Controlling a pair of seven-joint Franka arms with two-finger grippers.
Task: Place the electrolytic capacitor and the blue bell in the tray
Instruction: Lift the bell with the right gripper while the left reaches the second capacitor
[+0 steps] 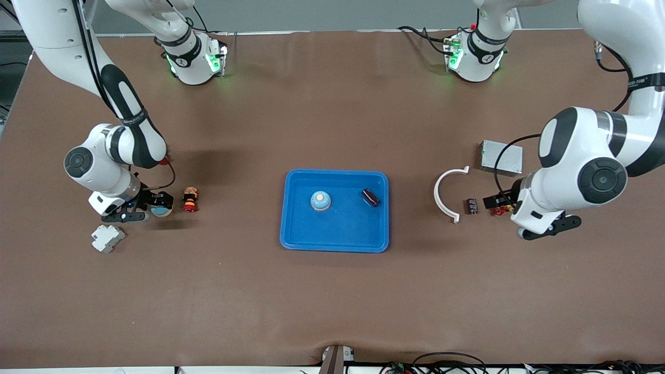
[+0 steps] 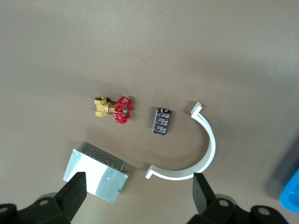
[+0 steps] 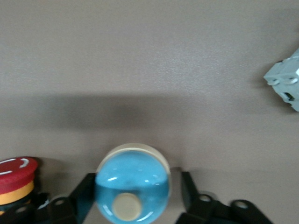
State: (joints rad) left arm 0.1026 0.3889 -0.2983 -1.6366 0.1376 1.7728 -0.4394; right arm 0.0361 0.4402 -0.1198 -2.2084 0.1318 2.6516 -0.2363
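The blue tray [image 1: 337,235] lies mid-table. In it sit a blue bell [image 1: 320,200] and a dark electrolytic capacitor [image 1: 370,197]. A second blue bell [image 1: 161,210] stands on the table toward the right arm's end. My right gripper [image 1: 155,206] is low around it, open, and in the right wrist view the bell [image 3: 133,184] sits between the fingers [image 3: 188,192] with a gap on one side. A second capacitor [image 1: 471,205] lies toward the left arm's end and shows in the left wrist view [image 2: 162,121]. My left gripper [image 2: 138,200] is open and empty above the table beside it.
A red-capped button [image 1: 190,199] stands beside the second bell, and a pale grey block [image 1: 107,238] lies nearer the camera. Toward the left arm's end lie a white arc [image 1: 446,195], a grey metal box [image 1: 501,157] and a brass valve with a red wheel [image 2: 117,109].
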